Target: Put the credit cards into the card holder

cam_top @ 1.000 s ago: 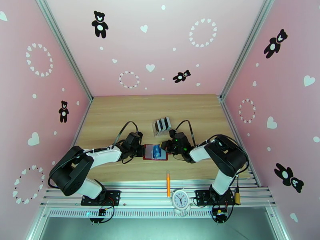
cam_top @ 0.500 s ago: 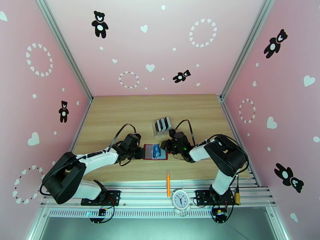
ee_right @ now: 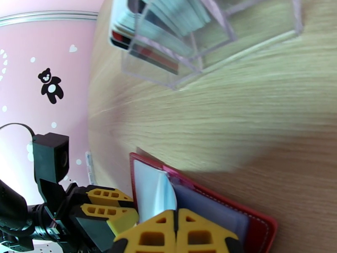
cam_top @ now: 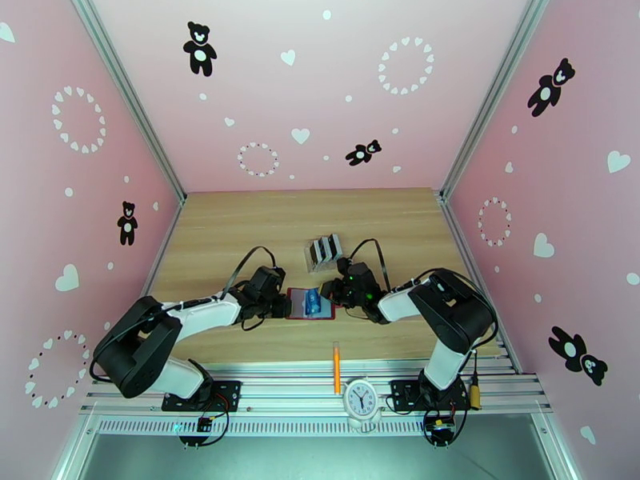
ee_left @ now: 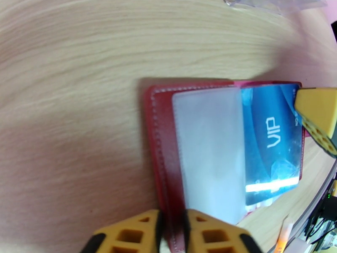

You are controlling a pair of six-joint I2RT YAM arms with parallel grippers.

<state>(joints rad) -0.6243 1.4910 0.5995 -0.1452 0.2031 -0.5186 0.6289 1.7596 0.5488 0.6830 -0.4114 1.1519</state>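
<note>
The red card holder (cam_top: 298, 304) lies open on the wooden table between my two grippers. A blue credit card (cam_top: 315, 304) marked VIP (ee_left: 271, 140) sits partly under its greyish clear pocket (ee_left: 206, 152). My left gripper (cam_top: 282, 305) is shut on the card holder's left red edge (ee_left: 162, 135), which stands between its yellow fingers (ee_left: 126, 235). From the right, my right gripper (cam_top: 326, 298) is shut on the blue card's outer edge (ee_right: 165, 197), jaws pressed together. One of its fingertips (ee_left: 316, 117) shows at the card's corner.
A clear plastic slotted rack (cam_top: 322, 251) holding more cards (ee_right: 168, 22) stands just behind the card holder. An orange pen (cam_top: 337, 367) lies near the front edge, beside a small white clock (cam_top: 360, 398). Pink walls close in three sides.
The left arm's elbow swung out to the lower left, then came back partway. Its gripper stayed at the card holder's left edge. The right arm, card and card holder kept their places.
</note>
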